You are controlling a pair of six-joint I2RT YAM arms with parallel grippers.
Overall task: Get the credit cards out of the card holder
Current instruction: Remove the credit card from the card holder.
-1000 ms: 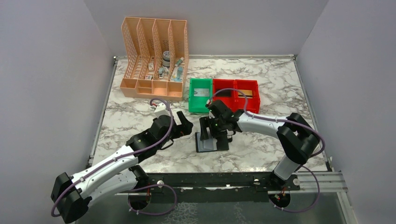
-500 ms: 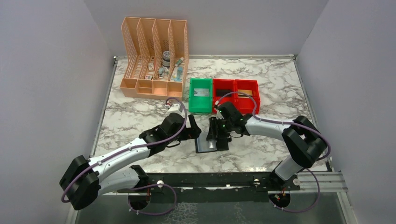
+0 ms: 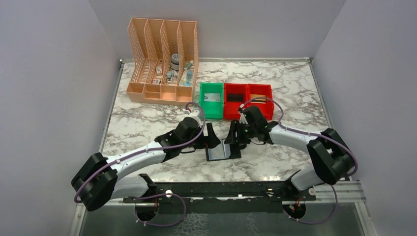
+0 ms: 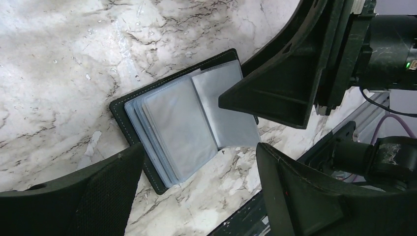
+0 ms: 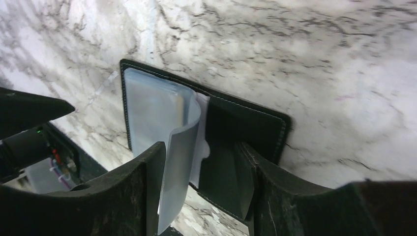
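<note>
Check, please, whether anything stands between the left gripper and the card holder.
Partly: the right gripper hangs over the card holder's right half, fingers around a raised clear sleeve; the flat sleeve stack is uncovered.

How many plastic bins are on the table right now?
3, in a row beyond the open card holder: the green bin on the left, the middle red bin, and the right red bin. No others seem hidden.

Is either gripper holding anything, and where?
Nothing clamped: the right gripper, open, straddles a raised clear plastic sleeve of the black bifold card holder; the left gripper hovers open.
</note>
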